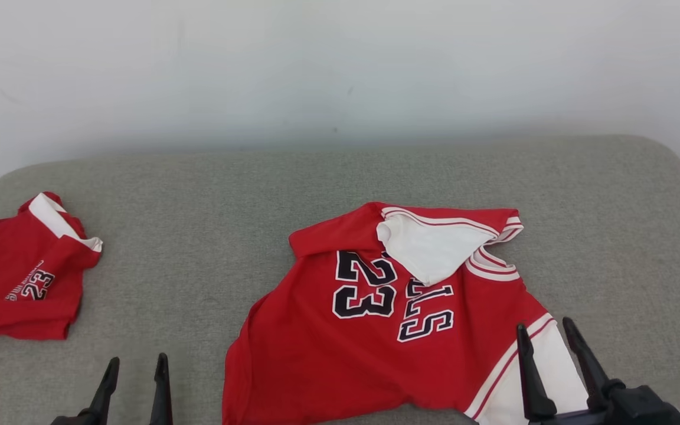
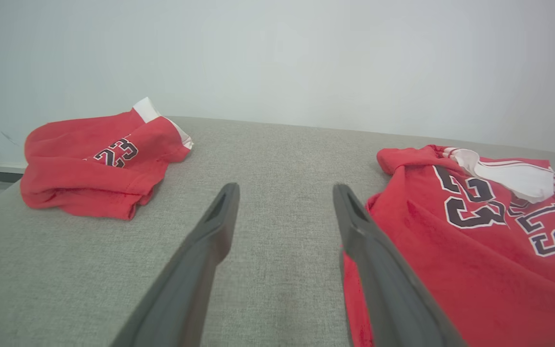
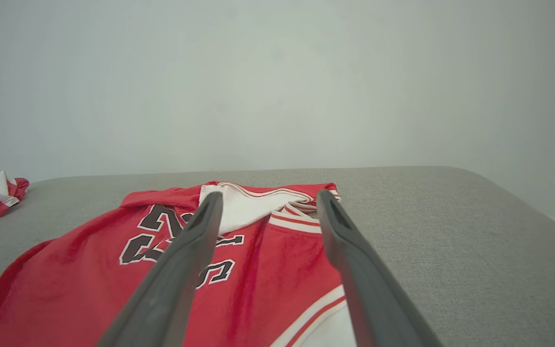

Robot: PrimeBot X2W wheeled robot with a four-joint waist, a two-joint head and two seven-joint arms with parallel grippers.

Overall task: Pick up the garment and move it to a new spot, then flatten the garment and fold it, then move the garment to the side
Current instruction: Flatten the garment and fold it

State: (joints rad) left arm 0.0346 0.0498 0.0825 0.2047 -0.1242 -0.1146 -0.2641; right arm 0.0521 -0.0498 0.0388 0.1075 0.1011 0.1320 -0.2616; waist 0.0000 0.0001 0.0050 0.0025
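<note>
Right gripper (image 1: 543,324): my fingers spread wide, empty, over the jersey (image 1: 328,354) (its white sleeve (image 1: 561,369)).
Left gripper (image 1: 139,358): wide apart too, empty, above grey cushion (image 1: 198,248).

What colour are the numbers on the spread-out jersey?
The numbers on the jersey are black, outlined white; clearest in the head view.

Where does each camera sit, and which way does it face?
Head view: on the head, looking forward and down at the spread jersey and folded jersey on the grey surface; left gripper and right gripper at bottom.
Left wrist view: on that wrist, looking along its open fingers toward the wall.
Right wrist view: on that wrist, looking along its open fingers over the spread jersey.
Shared: all three show both jerseys.
</note>
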